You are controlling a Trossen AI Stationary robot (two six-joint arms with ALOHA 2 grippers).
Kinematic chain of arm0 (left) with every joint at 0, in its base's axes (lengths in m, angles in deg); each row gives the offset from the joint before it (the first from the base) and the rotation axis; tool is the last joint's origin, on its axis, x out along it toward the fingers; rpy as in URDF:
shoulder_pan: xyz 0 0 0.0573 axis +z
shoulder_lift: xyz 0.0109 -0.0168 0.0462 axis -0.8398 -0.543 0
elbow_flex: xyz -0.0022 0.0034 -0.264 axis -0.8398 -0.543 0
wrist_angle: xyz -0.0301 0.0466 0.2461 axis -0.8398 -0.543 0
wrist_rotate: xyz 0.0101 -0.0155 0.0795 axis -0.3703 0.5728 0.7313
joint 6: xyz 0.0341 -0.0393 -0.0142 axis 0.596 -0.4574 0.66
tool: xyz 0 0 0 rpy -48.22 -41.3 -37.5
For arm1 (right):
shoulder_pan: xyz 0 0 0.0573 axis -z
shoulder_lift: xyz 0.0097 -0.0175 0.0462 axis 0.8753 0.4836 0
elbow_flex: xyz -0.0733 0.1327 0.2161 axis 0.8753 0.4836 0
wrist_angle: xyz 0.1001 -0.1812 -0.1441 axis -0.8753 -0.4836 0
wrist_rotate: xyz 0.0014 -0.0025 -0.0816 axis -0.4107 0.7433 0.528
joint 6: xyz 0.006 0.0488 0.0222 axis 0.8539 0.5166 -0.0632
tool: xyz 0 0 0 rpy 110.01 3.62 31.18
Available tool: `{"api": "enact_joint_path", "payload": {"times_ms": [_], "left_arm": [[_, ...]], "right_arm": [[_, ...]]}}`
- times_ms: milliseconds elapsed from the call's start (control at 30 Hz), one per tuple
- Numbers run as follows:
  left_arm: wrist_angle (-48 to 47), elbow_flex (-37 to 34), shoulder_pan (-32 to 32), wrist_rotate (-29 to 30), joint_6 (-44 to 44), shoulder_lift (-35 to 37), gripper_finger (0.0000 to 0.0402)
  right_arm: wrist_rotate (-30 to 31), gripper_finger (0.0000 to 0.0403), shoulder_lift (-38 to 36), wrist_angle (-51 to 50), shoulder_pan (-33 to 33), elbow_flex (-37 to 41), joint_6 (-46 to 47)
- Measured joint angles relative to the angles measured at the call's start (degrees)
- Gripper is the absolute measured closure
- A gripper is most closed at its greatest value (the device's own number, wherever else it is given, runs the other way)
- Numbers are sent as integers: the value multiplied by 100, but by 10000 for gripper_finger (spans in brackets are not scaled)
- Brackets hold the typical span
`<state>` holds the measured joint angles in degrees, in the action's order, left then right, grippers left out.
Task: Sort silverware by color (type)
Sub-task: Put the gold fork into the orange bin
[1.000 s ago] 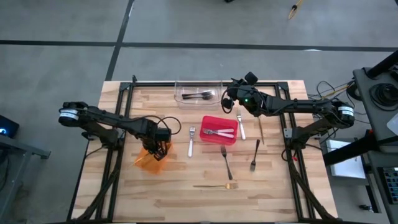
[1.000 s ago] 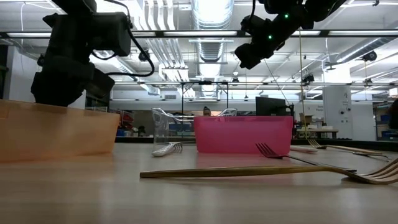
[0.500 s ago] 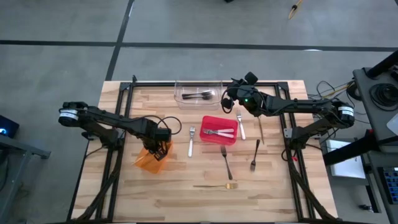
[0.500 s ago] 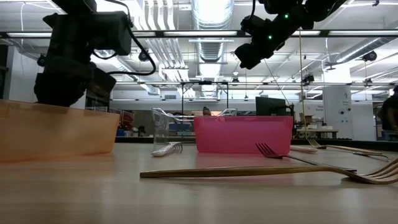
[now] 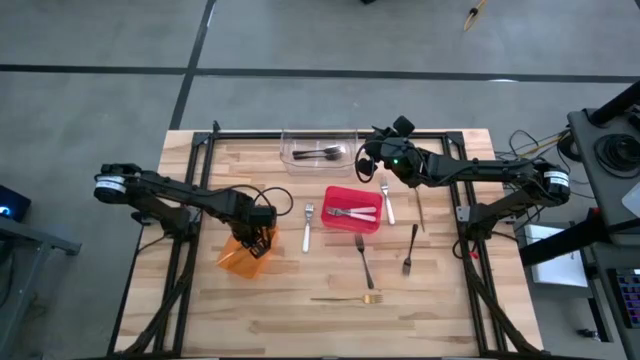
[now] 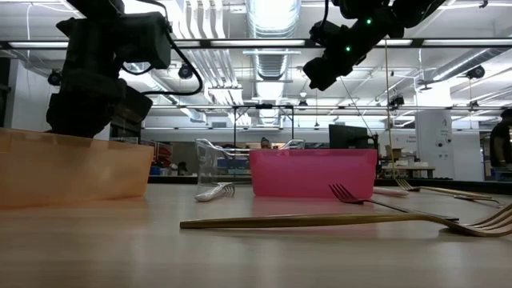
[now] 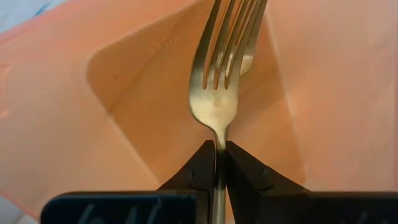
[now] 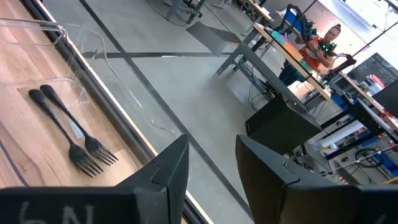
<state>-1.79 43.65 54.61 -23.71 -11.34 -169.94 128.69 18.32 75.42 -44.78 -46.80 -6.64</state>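
My left gripper points down into the orange bin and is shut on a gold fork, whose tines point at the bin's floor. My right gripper hangs open, nothing between its fingers, high beside the clear bin, where two black forks lie flat. The red bin holds silver forks. Loose on the table lie two silver forks, two black forks and a gold fork. My left gripper pinches the gold fork's neck, just behind the tined head, between its two fingers. The fingers come from above and lie along the fork. The fork hangs tines down inside the orange bin; whether the tines touch the floor I cannot tell.
A thin gold utensil lies right of the red bin. Black frame rails run along the table's left, right and far sides. Bare wood lies at the near left and near right. A person shows far off in the room beyond the table.
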Motion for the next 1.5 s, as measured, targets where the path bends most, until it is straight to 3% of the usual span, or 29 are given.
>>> {"api": "enact_joint_path", "payload": {"times_ms": [533,833,1033,1300,1400,1500], "left_arm": [[-15,112,-2,5,-70,11,305],[-1161,792,-92,400,163,17,292],[-1326,829,-525,491,993,206,292],[-1322,852,-1271,1166,1149,851,292],[-1318,852,-1410,1661,809,997,292],[-1285,852,-1404,1751,466,1025,292]], "right_arm": [[0,280,0,-27,0,0,15],[2,280,0,-117,0,0,21],[0,280,0,-292,0,0,126],[-13,280,0,-364,26,0,-358],[-435,280,0,-387,145,11,-506],[-1344,280,-2,-380,386,152,-633]]}}
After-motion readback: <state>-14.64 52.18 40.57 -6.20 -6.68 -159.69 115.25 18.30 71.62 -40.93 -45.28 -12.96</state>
